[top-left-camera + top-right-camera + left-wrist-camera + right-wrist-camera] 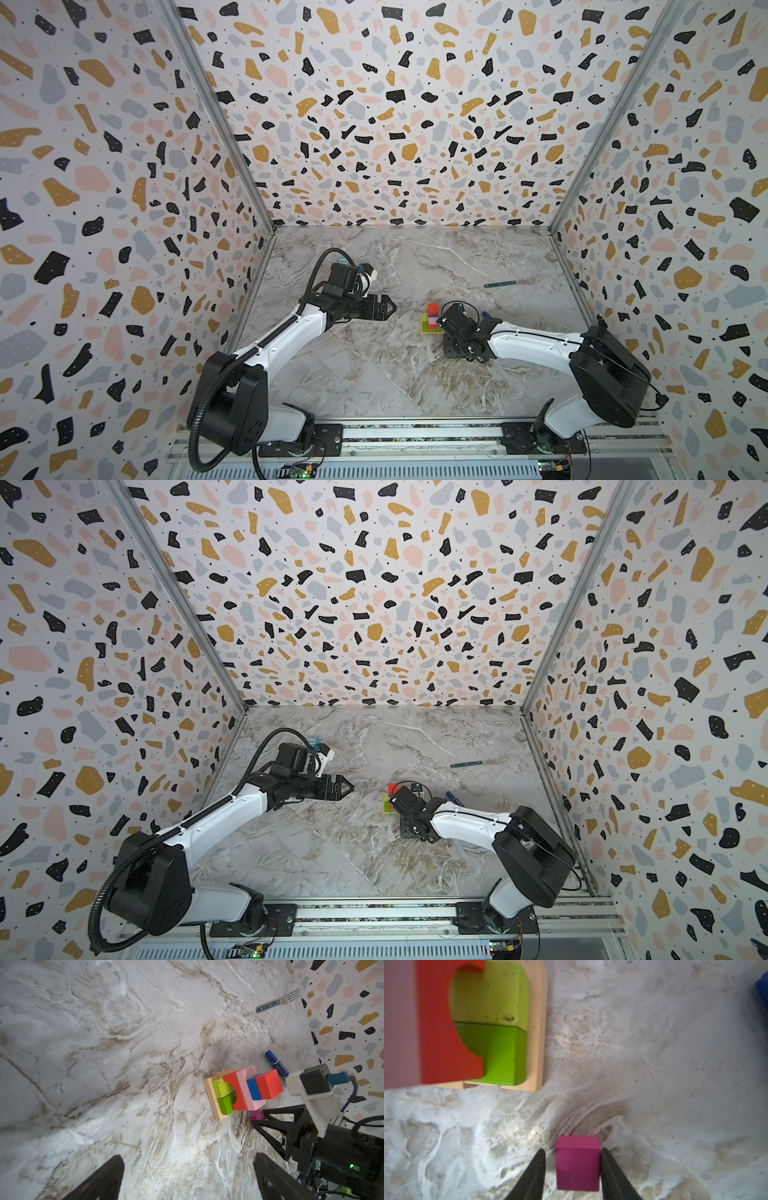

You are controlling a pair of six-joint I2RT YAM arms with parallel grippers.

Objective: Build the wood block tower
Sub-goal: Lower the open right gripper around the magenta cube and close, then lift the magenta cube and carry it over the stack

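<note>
Right wrist view: right gripper (573,1149) jaws straddle magenta cube (578,1164) on marble tabletop (654,1064) beside tower (436,1043); slight gap one side, not clamped. We judge cube light, rigid, smooth-painted; grip flat opposite faces, mid-height.

Counts are running: two green blocks (223,1087), one red arch block (234,1093), one pink block (244,1078), one blue cube (254,1088), one orange-red cube (269,1084), one magenta cube (578,1165). Tan pieces (212,1097) are showing at least two, exact count unclear. One fork (278,1002) and one marker (277,1064) are lying on the tabletop (124,1064).
</note>
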